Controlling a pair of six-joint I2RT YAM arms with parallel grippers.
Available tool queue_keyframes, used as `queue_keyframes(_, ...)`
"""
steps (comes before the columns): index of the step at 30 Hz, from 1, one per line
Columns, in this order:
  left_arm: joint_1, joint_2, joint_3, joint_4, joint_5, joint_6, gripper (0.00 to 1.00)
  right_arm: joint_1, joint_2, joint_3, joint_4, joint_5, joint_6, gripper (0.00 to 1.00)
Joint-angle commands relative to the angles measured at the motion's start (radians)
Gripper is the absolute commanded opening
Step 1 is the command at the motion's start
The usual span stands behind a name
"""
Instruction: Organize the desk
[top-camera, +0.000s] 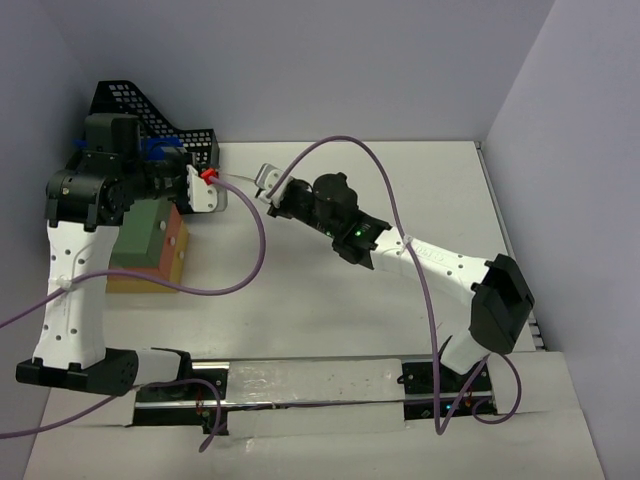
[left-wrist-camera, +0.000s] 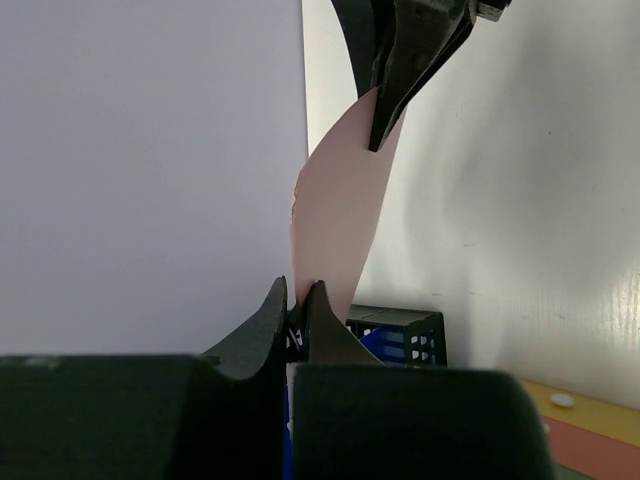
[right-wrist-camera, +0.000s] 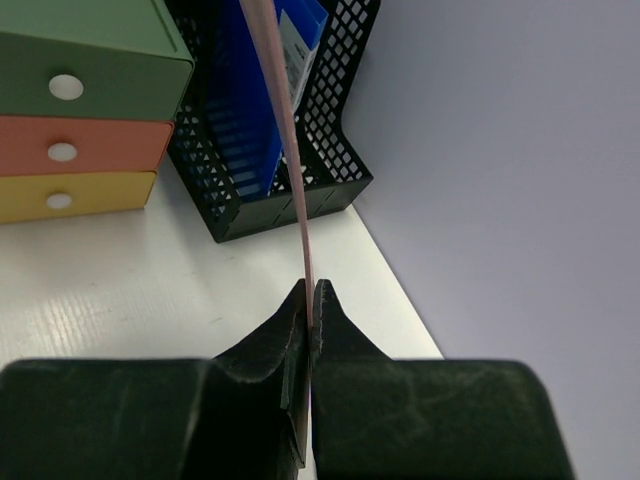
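Note:
A thin pink sheet of paper (left-wrist-camera: 335, 220) hangs in the air between both grippers, slightly twisted. My left gripper (left-wrist-camera: 297, 295) is shut on one edge of it. My right gripper (right-wrist-camera: 310, 292) is shut on the opposite edge, where the pink sheet (right-wrist-camera: 285, 120) shows edge-on. In the top view the left gripper (top-camera: 208, 186) and right gripper (top-camera: 268, 188) face each other at the back left of the white desk (top-camera: 330, 300), close to a black mesh file holder (top-camera: 150, 120). The right gripper's fingers (left-wrist-camera: 400, 90) show in the left wrist view, pinching the sheet.
The black mesh file holder (right-wrist-camera: 300, 170) holds a blue folder (right-wrist-camera: 265, 90) and stands in the back left corner against the lavender wall. Beside it is a drawer unit (right-wrist-camera: 80, 120) with green, orange and yellow drawers. Purple cables (top-camera: 250, 260) loop over the desk.

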Motion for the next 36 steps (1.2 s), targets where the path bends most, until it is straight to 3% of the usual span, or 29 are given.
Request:
queue_keyframes(1,-0.012,0.030,0.034,-0.008,0.011,0.026,0.00,0.011,0.004,0.077,0.131,0.000,-0.002,0.00)
queue_keyframes(4,-0.014,0.015,-0.001,0.096,-0.018,-0.019,0.00,0.007,0.024,0.092,0.135,0.012,0.001,0.00)
queue_keyframes(5,-0.016,0.000,-0.038,0.179,-0.046,-0.054,0.00,0.006,0.040,0.105,0.134,0.026,0.007,0.05)
queue_keyframes(8,-0.017,-0.046,-0.125,0.475,-0.130,-0.143,0.00,0.003,0.103,0.166,0.122,0.085,0.024,0.34)
queue_keyframes(10,-0.015,-0.023,-0.089,0.503,-0.162,-0.133,0.00,0.003,0.138,0.195,0.126,0.140,0.028,0.58)
queue_keyframes(12,-0.012,0.022,-0.006,0.448,-0.161,-0.123,0.00,0.000,0.170,0.217,0.141,0.178,0.043,0.68)
queue_keyframes(16,0.001,0.078,0.059,0.453,-0.170,-0.133,0.00,-0.013,0.200,0.226,0.196,0.239,0.088,0.71)
queue_keyframes(21,0.056,0.139,0.081,0.493,-0.200,-0.037,0.00,-0.043,0.184,0.164,0.257,0.255,0.156,0.72)
queue_keyframes(23,0.107,0.206,0.182,0.467,-0.196,-0.036,0.00,-0.052,0.163,0.136,0.272,0.245,0.186,0.72)
queue_keyframes(26,0.229,0.416,0.547,0.338,-0.131,-0.078,0.00,-0.061,0.150,0.085,0.288,0.227,0.199,0.72)
queue_keyframes(27,0.265,0.439,0.589,0.320,-0.121,-0.083,0.00,-0.061,0.151,0.078,0.288,0.227,0.200,0.72)
queue_keyframes(29,0.302,0.449,0.589,0.321,-0.070,-0.078,0.00,-0.066,0.157,0.069,0.288,0.233,0.206,0.72)
queue_keyframes(33,0.339,0.381,0.412,0.410,-0.012,-0.081,0.00,-0.096,0.180,0.059,0.284,0.213,0.299,0.71)
queue_keyframes(36,0.360,0.427,0.546,0.366,0.036,-0.124,0.00,-0.121,0.195,0.066,0.268,0.171,0.369,0.71)
